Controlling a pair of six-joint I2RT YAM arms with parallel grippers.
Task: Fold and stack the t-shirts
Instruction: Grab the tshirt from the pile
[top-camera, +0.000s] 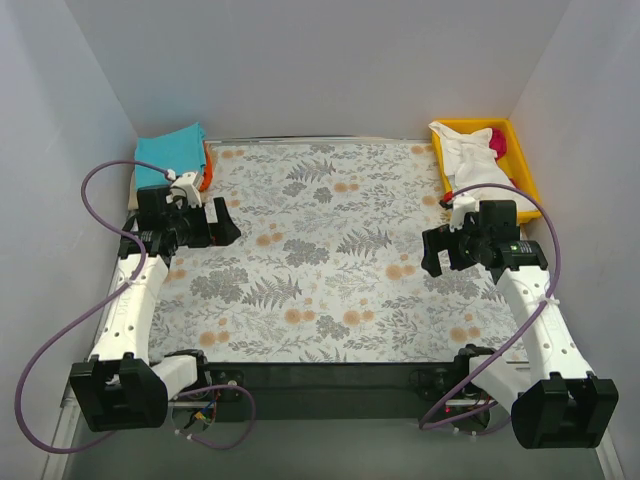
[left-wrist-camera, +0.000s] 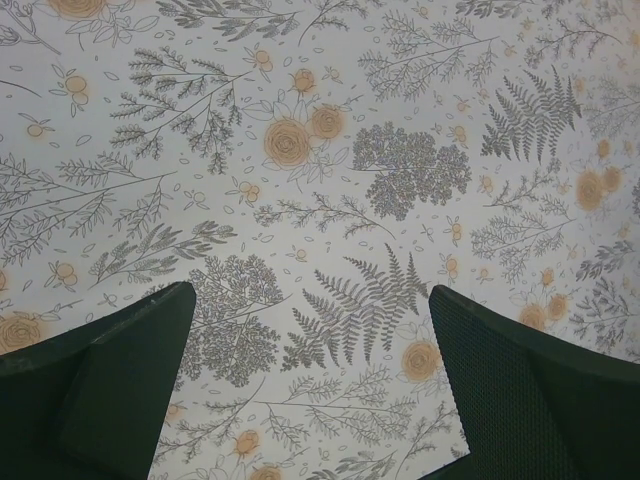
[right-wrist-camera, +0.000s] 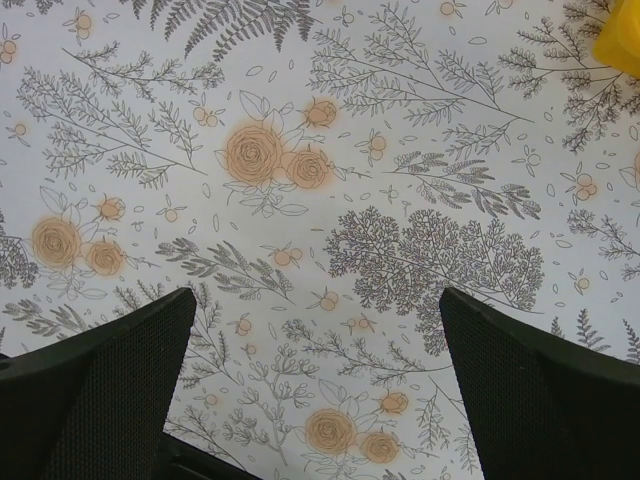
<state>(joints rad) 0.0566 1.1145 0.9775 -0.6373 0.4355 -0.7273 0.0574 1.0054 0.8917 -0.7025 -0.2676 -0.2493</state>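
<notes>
A yellow bin (top-camera: 526, 170) stands at the far right corner of the table, partly on the floral table cloth (top-camera: 330, 260). In it lies the cream-white t-shirt (top-camera: 470, 165), crumpled and not folded; it fills most of the bin and one part of it hangs over the left rim. Beside it, at the far end of the bin, a small part of the magenta-pink t-shirt (top-camera: 497, 143) shows.

At the far left corner the teal t-shirt (top-camera: 170, 155) lies folded on top of the orange t-shirt (top-camera: 207, 172), of which only a thin edge is visible on the right side.

The left gripper (top-camera: 228, 222) hangs above the cloth, near the teal and orange pile but apart from it. In the left wrist view its fingers (left-wrist-camera: 110, 390) stand wide apart, with only the cloth between them.

The right gripper (top-camera: 432, 250) hangs above the cloth just in front of the bin. Its fingers (right-wrist-camera: 110, 390) are also spread wide and hold nothing. A corner of the bin appears at the upper right edge of the right wrist view.
</notes>
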